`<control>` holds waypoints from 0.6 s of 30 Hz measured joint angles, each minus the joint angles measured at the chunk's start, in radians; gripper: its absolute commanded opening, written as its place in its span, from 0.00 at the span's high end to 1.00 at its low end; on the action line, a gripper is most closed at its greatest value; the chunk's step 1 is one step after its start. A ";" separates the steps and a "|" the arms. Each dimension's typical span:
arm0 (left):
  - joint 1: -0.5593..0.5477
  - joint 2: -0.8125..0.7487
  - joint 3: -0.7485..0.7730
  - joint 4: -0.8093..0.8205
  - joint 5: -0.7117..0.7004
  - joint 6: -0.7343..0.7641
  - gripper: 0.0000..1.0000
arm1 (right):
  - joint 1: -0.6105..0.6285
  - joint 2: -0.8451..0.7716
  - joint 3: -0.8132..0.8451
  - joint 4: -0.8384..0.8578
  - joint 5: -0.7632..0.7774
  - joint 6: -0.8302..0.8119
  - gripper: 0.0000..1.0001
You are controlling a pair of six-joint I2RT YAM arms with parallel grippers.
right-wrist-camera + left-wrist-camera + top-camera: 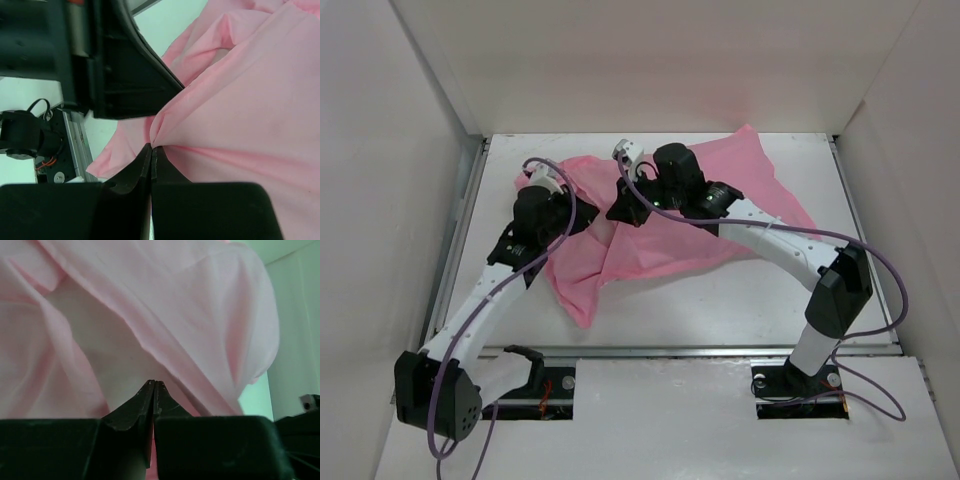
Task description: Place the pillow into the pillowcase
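Crumpled matte pink pillowcase (pixel 665 245) sprawled on the table (pixel 740 300), both arms arched over it, right gripper (pixel 151 148) pinching a gathered fold, left gripper (pixel 153 385) clenched against cloth, catch unclear

The left arm (pixel 482 303) and right arm (pixel 772 235) are white tubes joined by chunky black housings, with a purple cable (pixel 895 280) looping along each. A green light (pixel 661 203) glows on the right wrist. Black bases (pixel 798 385) bolt to the bench's near edge. The fingers (pixel 135 410) are matte black wedges tapering to thin tips.
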 measured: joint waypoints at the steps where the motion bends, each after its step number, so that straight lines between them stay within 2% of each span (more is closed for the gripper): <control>1: -0.001 0.022 0.001 0.005 0.010 0.000 1.00 | 0.000 0.000 0.000 0.000 0.001 0.000 1.00; 4: -0.002 0.068 0.005 -0.039 -0.006 0.002 1.00 | 0.000 0.000 0.000 0.000 0.005 0.001 1.00; 13: -0.002 0.031 0.006 -0.210 -0.225 0.000 1.00 | 0.000 0.000 0.000 0.000 0.016 0.001 1.00; 15: -0.002 0.018 0.008 -0.247 -0.275 -0.006 0.94 | 0.000 0.000 0.000 0.000 0.016 0.001 1.00; 18: -0.002 -0.003 0.009 -0.282 -0.331 -0.012 0.93 | 0.000 0.003 0.000 0.001 0.016 0.001 1.00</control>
